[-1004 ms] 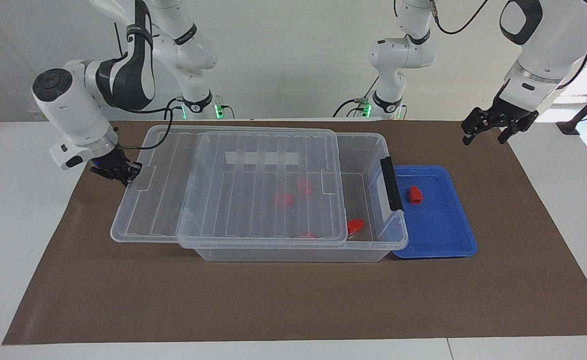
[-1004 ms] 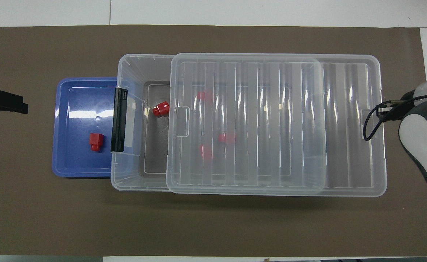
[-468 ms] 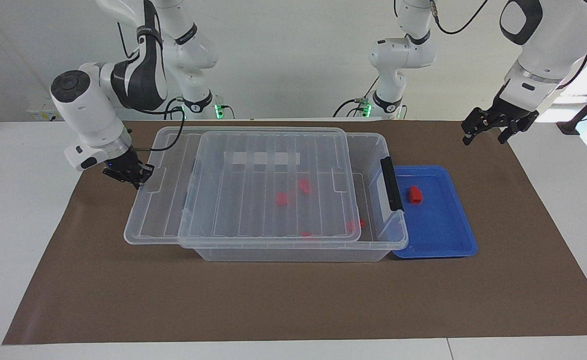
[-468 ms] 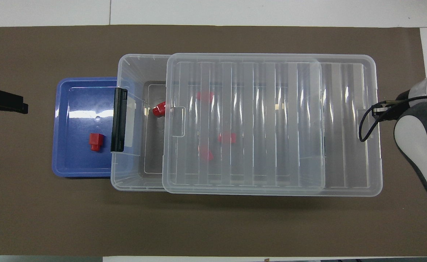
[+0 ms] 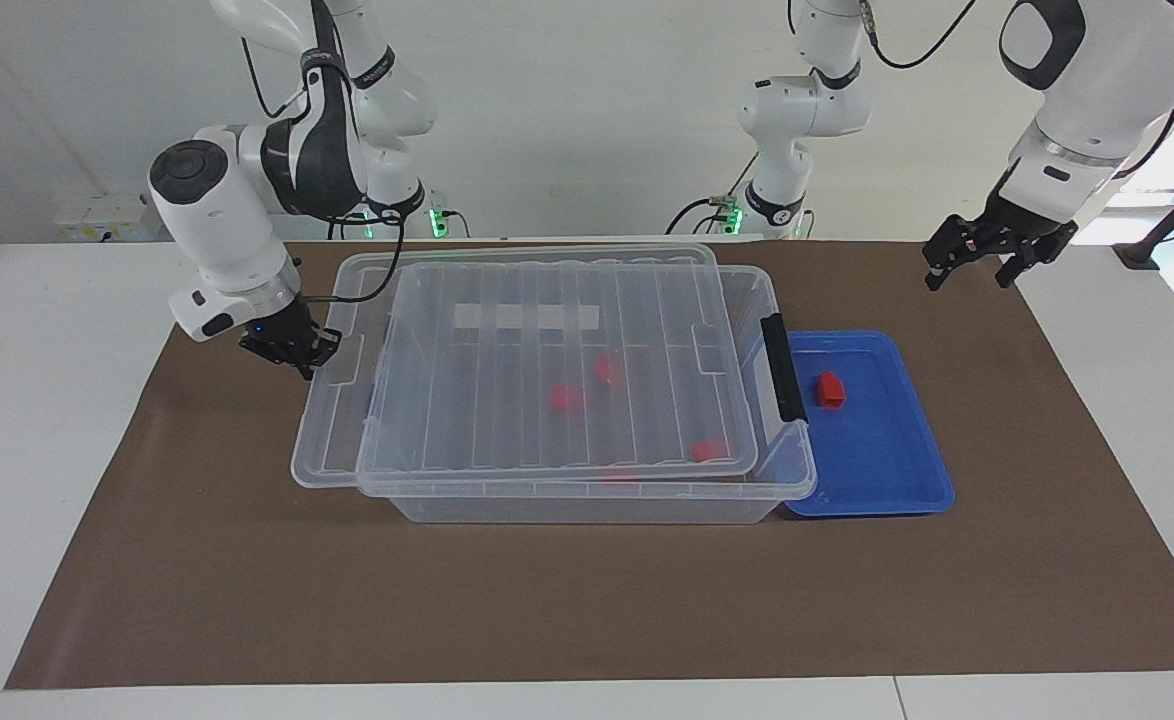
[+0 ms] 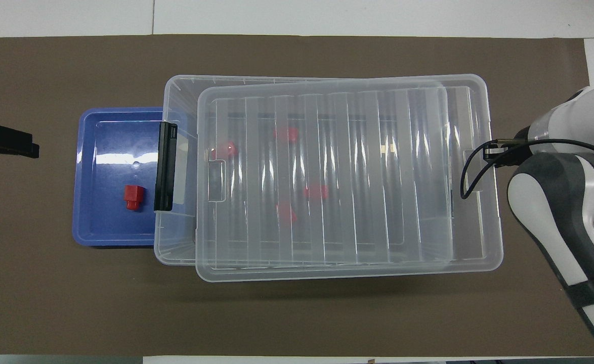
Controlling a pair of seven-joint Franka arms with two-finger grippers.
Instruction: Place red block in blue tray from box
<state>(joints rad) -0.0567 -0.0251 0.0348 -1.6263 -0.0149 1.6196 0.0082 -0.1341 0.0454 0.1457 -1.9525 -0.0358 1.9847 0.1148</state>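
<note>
Where white walls rise, brown mat (image 5: 567, 590).

Both arms are glossy white with rounded joints and dark grey-black bands, black cables looping beside them and green lights glowing at their bases, each ending in a black claw, the left claw (image 5: 982, 252) and right claw (image 5: 287, 347).

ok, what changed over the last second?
The right gripper, at the lid's end tab, pushed the lid along the box toward the blue tray. The opening by the black handle is now nearly covered, and the block that lay uncovered there is under the lid. Unchanged: the left gripper waits over the mat, and the red block lies in the tray.
</note>
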